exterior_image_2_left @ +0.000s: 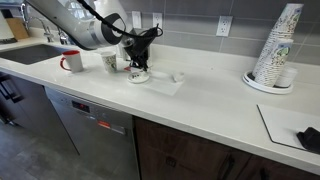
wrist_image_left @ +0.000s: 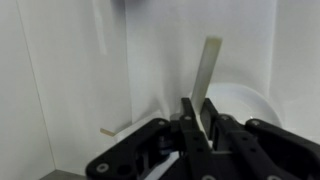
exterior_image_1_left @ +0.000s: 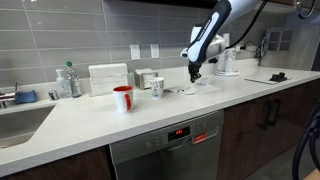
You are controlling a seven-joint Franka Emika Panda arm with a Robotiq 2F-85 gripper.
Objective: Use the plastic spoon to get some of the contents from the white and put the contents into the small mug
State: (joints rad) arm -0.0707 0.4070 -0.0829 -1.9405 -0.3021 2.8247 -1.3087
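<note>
My gripper hangs over the white bowl on the counter, and also shows in an exterior view just above the bowl. In the wrist view the jaws are shut on the flat handle of the pale plastic spoon, which sticks up past the fingers beside the bowl's rim. The spoon's scoop end is hidden. The small mug stands a short way from the bowl, between it and the red mug.
A white tray or mat lies under the bowl. A stack of paper cups stands on a plate. A black object lies on a white board. Bottles and a sink are at one end. A dishwasher is below.
</note>
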